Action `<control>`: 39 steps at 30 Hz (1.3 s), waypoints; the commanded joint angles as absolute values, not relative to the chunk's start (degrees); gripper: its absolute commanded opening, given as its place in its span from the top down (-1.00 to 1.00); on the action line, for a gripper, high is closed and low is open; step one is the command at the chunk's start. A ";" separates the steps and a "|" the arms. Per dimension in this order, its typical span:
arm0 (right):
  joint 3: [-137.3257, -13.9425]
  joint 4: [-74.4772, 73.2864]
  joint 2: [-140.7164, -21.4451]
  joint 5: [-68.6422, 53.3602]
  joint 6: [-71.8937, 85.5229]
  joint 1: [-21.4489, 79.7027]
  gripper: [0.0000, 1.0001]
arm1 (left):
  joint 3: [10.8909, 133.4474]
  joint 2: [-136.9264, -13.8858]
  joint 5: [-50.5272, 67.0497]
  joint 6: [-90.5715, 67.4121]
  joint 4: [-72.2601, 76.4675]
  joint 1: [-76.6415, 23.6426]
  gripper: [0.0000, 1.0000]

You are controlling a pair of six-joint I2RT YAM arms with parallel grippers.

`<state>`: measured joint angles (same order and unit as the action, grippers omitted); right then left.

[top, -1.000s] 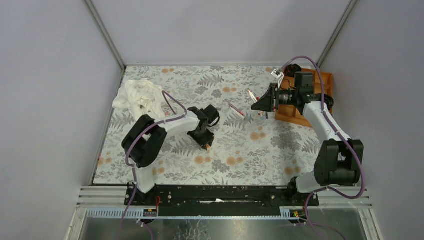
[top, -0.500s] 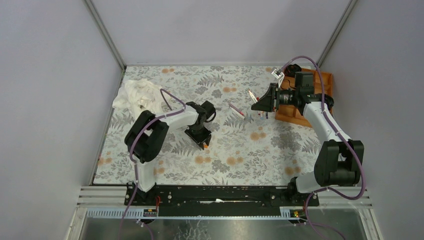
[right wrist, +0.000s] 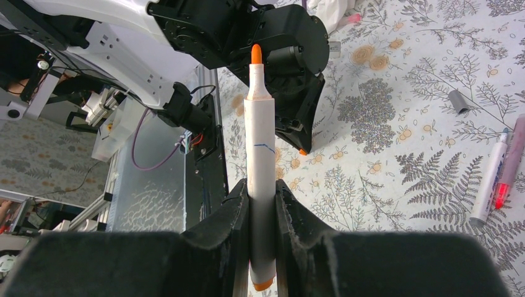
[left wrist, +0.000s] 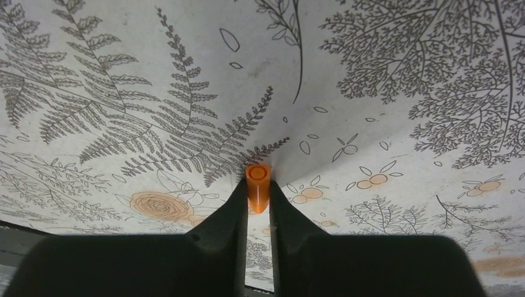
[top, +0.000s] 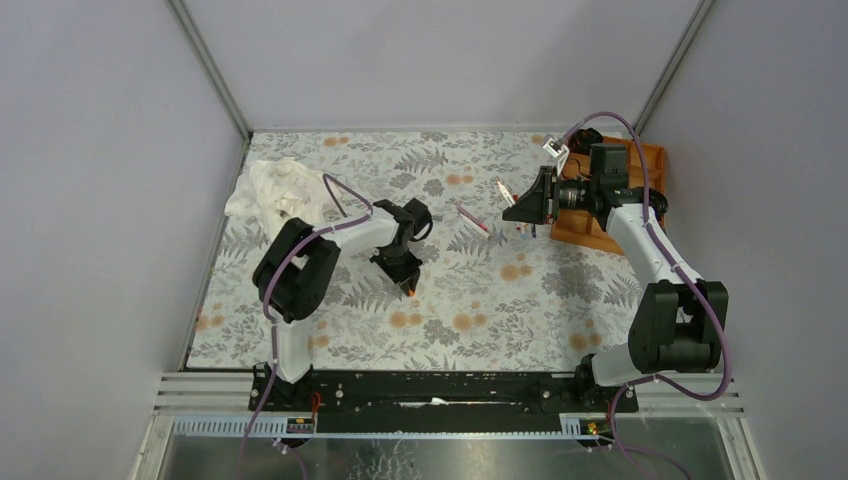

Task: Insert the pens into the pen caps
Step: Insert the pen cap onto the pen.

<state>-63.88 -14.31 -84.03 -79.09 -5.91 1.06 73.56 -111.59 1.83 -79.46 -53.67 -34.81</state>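
My left gripper is shut on an orange pen cap, whose open end faces the camera, just above the floral mat. In the top view the left gripper sits mid-table. My right gripper is shut on a white pen with an orange tip, which points towards the left gripper. In the top view the right gripper is at the right. A pinkish-red pen lies between the arms. A white pen, a pink pen and a grey cap lie on the mat.
A crumpled white cloth lies at the back left. An orange tray stands at the back right under the right arm, with black coiled items by it. The floral mat covers the table.
My left arm has shifted slightly and its wrist has turned, and its gripper has closed on the orange cap. The right arm and its pen have not moved.
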 commanded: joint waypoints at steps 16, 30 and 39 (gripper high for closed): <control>-59.12 -5.53 -82.27 -78.30 -0.79 7.92 1.00 | 69.50 -107.43 -11.09 -62.07 -42.58 -35.42 0.85; -39.73 9.30 -83.91 -71.47 10.15 20.99 1.00 | 60.30 -100.81 1.75 -61.55 -27.80 -32.03 0.89; -35.78 25.63 -95.76 -62.69 25.30 28.20 1.00 | 57.83 -101.19 11.56 -63.93 -23.28 -29.33 0.89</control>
